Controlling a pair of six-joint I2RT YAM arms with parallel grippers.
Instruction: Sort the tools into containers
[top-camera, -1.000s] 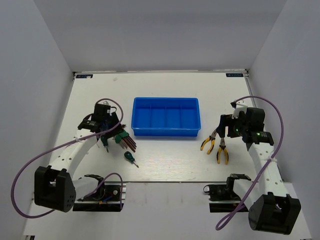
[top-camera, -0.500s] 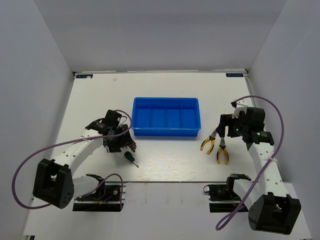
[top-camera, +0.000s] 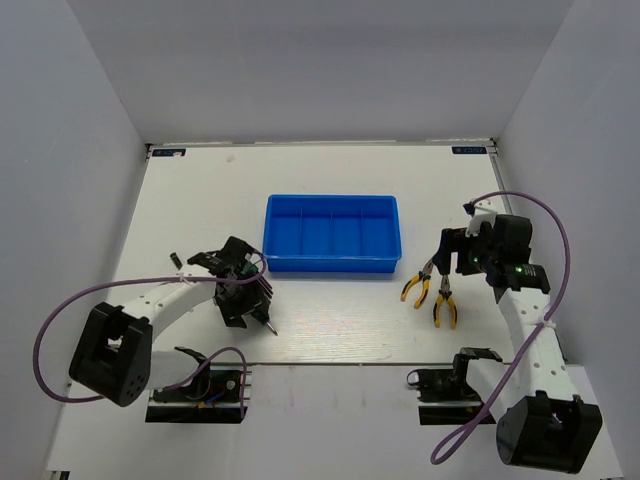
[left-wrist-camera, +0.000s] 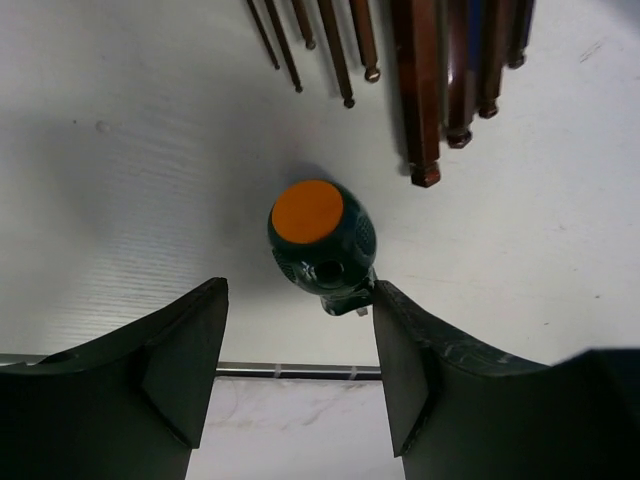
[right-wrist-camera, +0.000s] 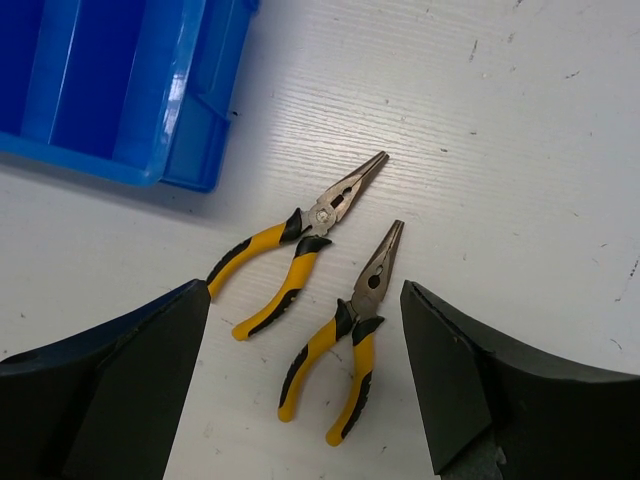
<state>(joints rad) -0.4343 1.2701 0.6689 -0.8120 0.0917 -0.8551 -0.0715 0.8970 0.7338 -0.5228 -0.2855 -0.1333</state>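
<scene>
A stubby green screwdriver (left-wrist-camera: 322, 244) with an orange end cap lies on the table, seen end-on between my left gripper's open fingers, close to the right finger (left-wrist-camera: 420, 370). My left gripper (left-wrist-camera: 300, 350) is low over it (top-camera: 243, 306). The reddish hex keys (left-wrist-camera: 420, 90) fan out just beyond it. The other screwdriver is hidden. Two yellow-and-black pliers (right-wrist-camera: 300, 250) (right-wrist-camera: 350, 335) lie side by side below my open, empty right gripper (right-wrist-camera: 305, 400), right of the blue tray (top-camera: 332, 264). The tray's compartments hold nothing.
The tray's corner (right-wrist-camera: 190, 130) lies just left of the pliers. The left arm's cable (top-camera: 60, 320) loops over the left of the table. White walls close in the table on three sides.
My left gripper has swung from beside the tray's left end toward the near edge and down over the green screwdriver. The right arm has barely moved.
</scene>
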